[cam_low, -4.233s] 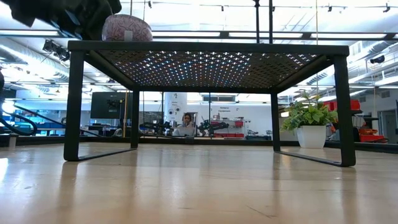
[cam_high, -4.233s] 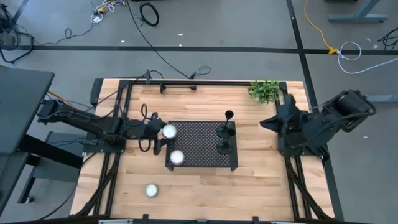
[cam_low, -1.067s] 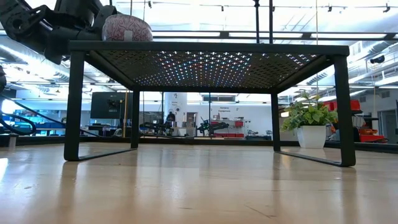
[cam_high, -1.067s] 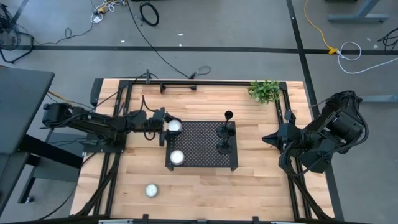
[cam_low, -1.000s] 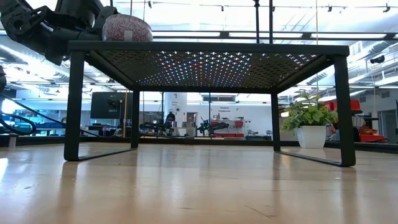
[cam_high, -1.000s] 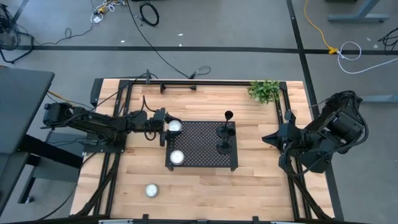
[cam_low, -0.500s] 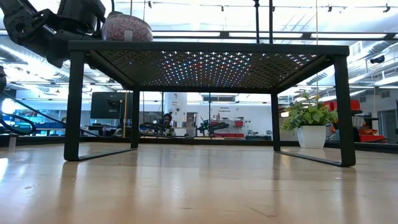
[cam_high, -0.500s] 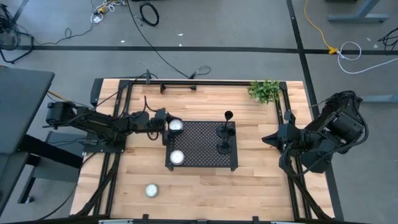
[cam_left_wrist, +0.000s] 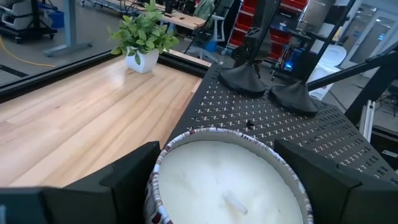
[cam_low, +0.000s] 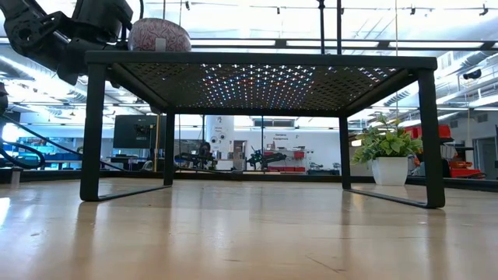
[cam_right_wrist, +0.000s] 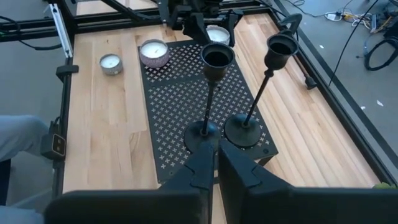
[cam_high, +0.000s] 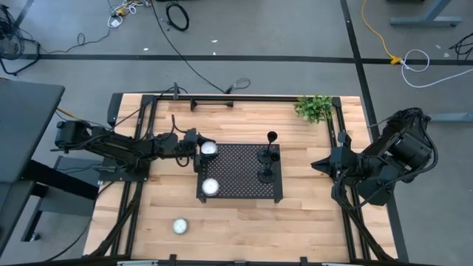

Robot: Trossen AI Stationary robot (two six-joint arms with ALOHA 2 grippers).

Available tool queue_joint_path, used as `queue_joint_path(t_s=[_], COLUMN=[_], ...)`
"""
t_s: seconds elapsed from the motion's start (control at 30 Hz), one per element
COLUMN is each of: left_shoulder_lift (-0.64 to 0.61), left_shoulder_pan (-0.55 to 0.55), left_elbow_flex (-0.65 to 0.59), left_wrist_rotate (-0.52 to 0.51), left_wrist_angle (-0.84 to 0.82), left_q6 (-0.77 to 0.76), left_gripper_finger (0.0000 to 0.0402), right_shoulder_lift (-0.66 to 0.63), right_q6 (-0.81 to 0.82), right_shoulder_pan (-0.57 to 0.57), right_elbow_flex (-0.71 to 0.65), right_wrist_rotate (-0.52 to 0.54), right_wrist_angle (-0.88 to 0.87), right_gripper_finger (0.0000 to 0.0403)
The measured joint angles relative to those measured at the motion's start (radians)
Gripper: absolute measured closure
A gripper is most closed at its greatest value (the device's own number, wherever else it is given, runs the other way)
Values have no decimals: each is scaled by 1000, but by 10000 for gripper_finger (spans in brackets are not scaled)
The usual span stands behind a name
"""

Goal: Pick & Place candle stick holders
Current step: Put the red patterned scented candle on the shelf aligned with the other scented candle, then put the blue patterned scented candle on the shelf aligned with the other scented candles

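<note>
Two candle stick holders (cam_right_wrist: 210,93) are seen upright on the black perforated tray (cam_high: 238,171), near its right end, their round bases close together. In the left wrist view the holders' tops are cut off — only bases and lower stems show.

The left gripper (cam_high: 194,150) is held at the tray's left far corner, its fingers (cam_left_wrist: 127,171) spread wide around a white candle (cam_left_wrist: 227,180) in a jar; contact cannot be made out. A second candle (cam_high: 211,186) lies on the tray, a third (cam_high: 179,225) on the wooden table (cam_high: 236,222). A potted plant (cam_high: 315,108) stands at the far right corner.

The right gripper (cam_right_wrist: 216,155) is kept well apart at the table's right edge, fingers pressed together — nothing is held.
</note>
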Motion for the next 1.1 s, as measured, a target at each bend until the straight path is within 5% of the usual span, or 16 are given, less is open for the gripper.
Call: queue_joint_path(t_s=[0.47,0.67,1.1], left_shoulder_lift=[0,-1,-3], left_shoulder_pan=[-14,-36,-42], left_elbow_flex=[0,0,0], left_wrist_rotate=[-90,-20,-34], left_wrist_angle=[0,18,101], left_q6=[-71,9,58], left_gripper_finger=[57,51,51], right_shoulder_lift=[0,0,0], right_q6=[0,0,0], right_shoulder_pan=[0,0,0], right_elbow_flex=[0,0,0], right_wrist_rotate=[-2,-3,-2], right_wrist_angle=[0,1,14], right_gripper_finger=[383,383,383])
